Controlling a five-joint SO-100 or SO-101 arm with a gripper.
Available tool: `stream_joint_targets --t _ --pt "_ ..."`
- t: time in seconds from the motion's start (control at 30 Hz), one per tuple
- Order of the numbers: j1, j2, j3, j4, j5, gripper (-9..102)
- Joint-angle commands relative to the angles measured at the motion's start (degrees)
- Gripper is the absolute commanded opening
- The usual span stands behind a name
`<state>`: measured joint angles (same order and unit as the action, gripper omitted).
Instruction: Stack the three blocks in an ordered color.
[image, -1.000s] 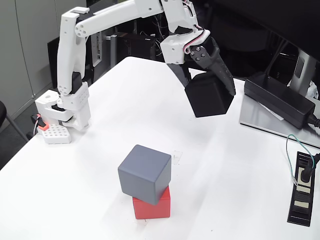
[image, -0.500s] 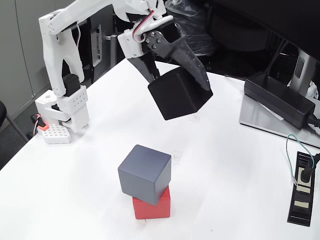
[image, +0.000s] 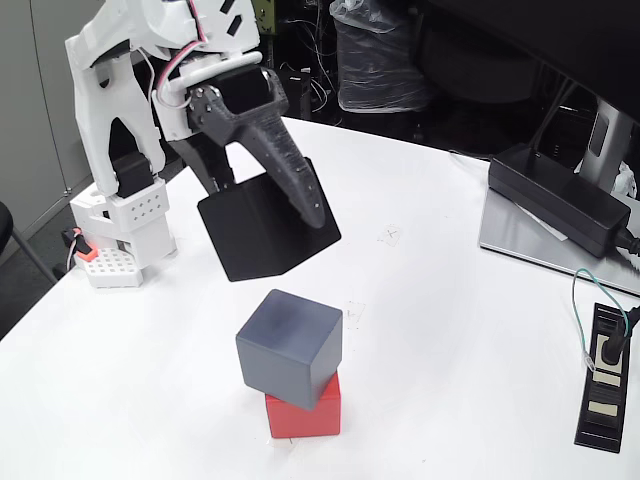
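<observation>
In the fixed view the gripper (image: 275, 225) is clamped on the black block (image: 262, 228), holding it in the air with one dark finger (image: 285, 170) laid down across the block's right face; the other finger is hidden behind the block. The block hangs tilted, one corner lowest, above the tabletop (image: 450, 330) and up and to the left of the stack, clear of it with a gap showing between its lower edge and the grey top.

Below it the grey block (image: 290, 347) sits on the red block (image: 305, 412) (twisted relative to it, so that its corners overhang the red one's sides). This two-block stack stands near the front edge of the white tabletop, roughly midway along it.

The white arm (image: 150, 60) rises from its base (image: 130, 225) at the left edge of the tabletop, and a small white perforated brick (image: 108, 266) with an orange tab lies just in front of the base. Toward the right edge rest a black power adapter (image: 560, 200) on a grey slab, and a black power strip (image: 606, 375) near the front right corner.
</observation>
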<state>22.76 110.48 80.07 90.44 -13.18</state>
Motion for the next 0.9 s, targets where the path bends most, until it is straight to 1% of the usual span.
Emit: stream_joint_targets --t 0.0,0.87 --pt "0.97 -0.26 -0.18 0.09 -0.79 -1" --pt "1.23 -8.53 -0.09 0.0 -0.88 -1"
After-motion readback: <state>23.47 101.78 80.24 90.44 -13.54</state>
